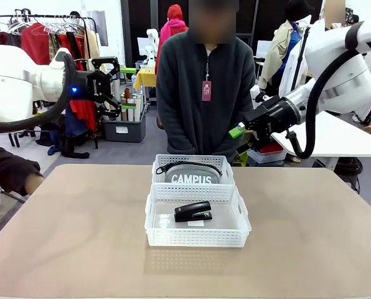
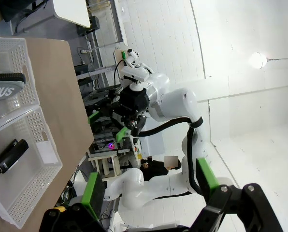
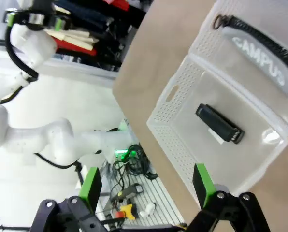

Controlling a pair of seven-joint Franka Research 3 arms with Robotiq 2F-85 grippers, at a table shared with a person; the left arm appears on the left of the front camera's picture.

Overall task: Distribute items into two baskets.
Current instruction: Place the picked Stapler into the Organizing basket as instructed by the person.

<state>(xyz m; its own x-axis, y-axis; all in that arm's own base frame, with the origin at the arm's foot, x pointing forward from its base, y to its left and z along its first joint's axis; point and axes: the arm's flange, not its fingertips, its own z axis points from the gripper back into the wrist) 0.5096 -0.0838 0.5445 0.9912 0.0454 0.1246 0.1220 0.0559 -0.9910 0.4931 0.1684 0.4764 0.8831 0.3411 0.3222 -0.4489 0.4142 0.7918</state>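
Two translucent white lattice baskets stand end to end at the table's middle. The near basket [image 1: 195,237] [image 3: 169,94] holds a small black stapler [image 1: 193,212] [image 2: 10,155] [image 3: 219,124]. In the far basket [image 1: 226,164] lies the grey "CAMPUS" pouch [image 1: 192,175] [image 2: 3,90] [image 3: 260,57] with its black strap. My left gripper [image 1: 118,87] [image 2: 149,186] hangs high at the back left, open and empty. Raised at the back right, my right gripper [image 1: 240,128] [image 3: 146,183] is open with nothing between its fingers. Both are well away from the baskets.
A person [image 1: 205,81] stands at the far edge right behind the baskets. The tan tabletop [image 1: 67,237] lies bare around them. Off the table are a clothes rack [image 1: 48,31] and grey bin [image 1: 124,129] at back left, and a white table [image 1: 341,134] at right.
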